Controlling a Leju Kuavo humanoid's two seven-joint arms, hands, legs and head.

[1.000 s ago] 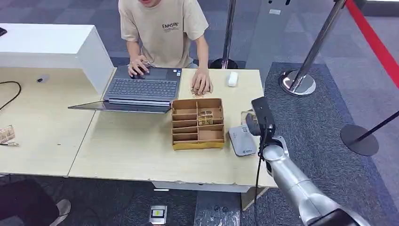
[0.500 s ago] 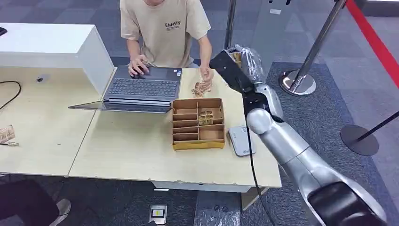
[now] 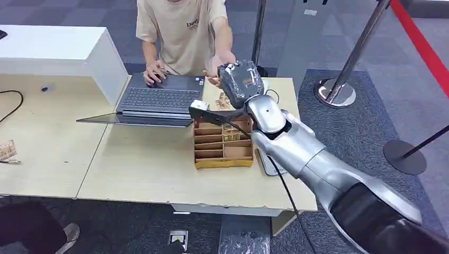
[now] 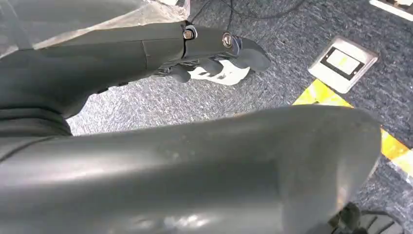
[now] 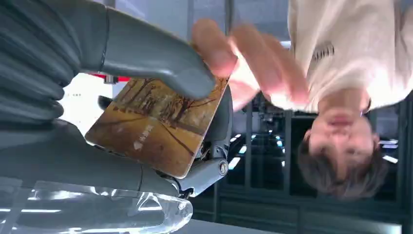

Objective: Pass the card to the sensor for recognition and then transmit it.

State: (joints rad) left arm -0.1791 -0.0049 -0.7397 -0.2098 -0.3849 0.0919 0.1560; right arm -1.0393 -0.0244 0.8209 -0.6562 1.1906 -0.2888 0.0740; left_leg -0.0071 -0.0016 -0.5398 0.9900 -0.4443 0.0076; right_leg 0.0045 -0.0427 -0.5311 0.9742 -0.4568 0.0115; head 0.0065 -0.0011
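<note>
I'm looking down at a light wood table [image 3: 143, 169] w/ a white cabinet [image 3: 58, 50] sitting at its far left corner. Grey carpet tiles [image 3: 370, 121] are covering the floor, a red strip [image 3: 421, 45] running along the far right. Chrome stanchion posts [image 3: 352, 61] are standing beyond the table; overhead light is glinting off them.

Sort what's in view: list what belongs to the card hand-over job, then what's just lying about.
Job: card, held by right hand; person's hand reaching for it; sensor.

Lying about: laptop, box, stanchion, cable.
</note>
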